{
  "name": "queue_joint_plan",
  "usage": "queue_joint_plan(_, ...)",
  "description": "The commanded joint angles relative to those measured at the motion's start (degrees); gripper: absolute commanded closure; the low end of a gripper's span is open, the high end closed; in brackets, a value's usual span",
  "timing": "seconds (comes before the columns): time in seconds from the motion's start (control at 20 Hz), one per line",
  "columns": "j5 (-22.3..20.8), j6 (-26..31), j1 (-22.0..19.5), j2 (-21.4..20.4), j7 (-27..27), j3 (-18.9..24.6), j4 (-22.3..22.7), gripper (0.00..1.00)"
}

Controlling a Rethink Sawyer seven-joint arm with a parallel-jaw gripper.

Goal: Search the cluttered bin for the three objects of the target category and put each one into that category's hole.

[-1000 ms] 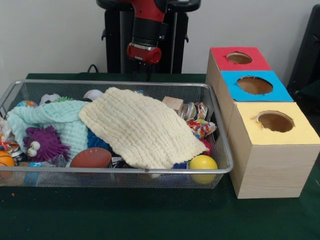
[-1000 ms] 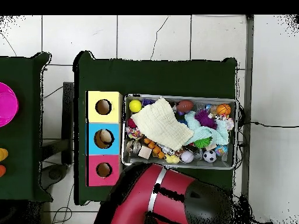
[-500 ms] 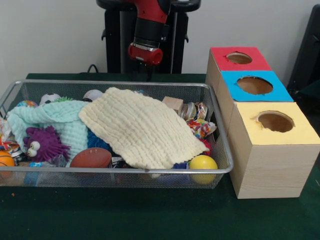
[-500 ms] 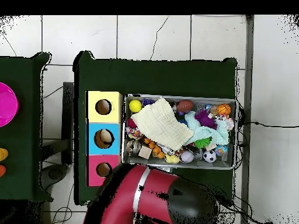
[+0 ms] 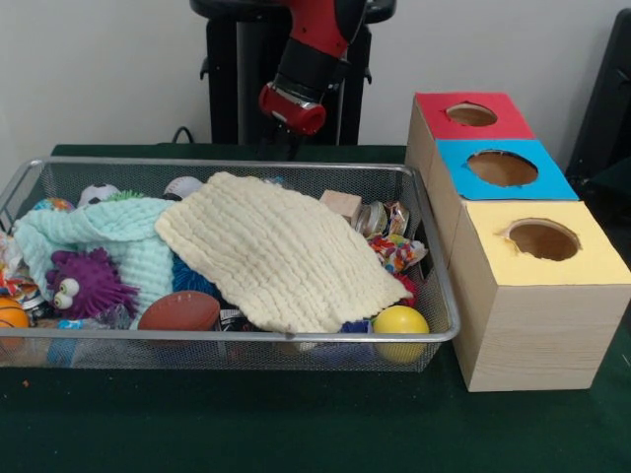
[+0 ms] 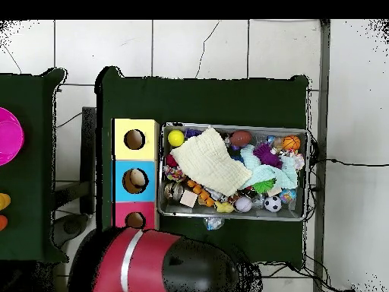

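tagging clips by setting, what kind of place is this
Most likely a robotics lab test setup: a green-covered table on a tiled floor, a wire bin of mixed toys, and wooden sorting boxes with coloured tops and round holes.

Robot's hand: not to be made out; it is lost against the dark stand behind the red and black arm (image 5: 308, 59).
Pale yellow knitted cloth (image 5: 278, 248): covers the toys in the middle of the wire mesh bin (image 5: 439, 296).
Orange ball (image 5: 10, 313): cut by the left edge.
Red-topped wooden box (image 6: 134, 218): partly under the arm in the overhead view.
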Motion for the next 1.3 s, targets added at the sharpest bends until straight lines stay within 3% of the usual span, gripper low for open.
queue_joint_plan(0.05, 12.97, 45.04, -1.46, 7.41, -5.11, 4.69, -13.97, 0.0)
queue_joint_plan(0.25, 8.12, 48.07, -1.19, 6.43, -5.2, 4.62, -14.28, 0.0)
queue_joint_plan(0.5, 2.57, 43.08, 1.45, 5.68, -4.24, 3.25, -13.62, 0.0)
queue_joint_plan(0.6, 3.8, 34.94, 5.81, 6.82, -0.78, 1.32, -12.44, 0.0)
queue_joint_plan(0.7, 7.57, 24.05, 12.27, 9.69, 3.88, -1.39, -11.61, 0.0)
queue_joint_plan(0.85, 13.28, 12.33, 19.17, 14.21, 8.04, -3.67, -11.41, 0.0)
queue_joint_plan(1.0, 16.65, 4.57, 23.2, 17.02, 8.47, -5.31, -11.59, 0.0)
queue_joint_plan(1.3, 22.1, -5.32, 28.29, 19.84, 9.2, -7.28, -10.26, 0.0)
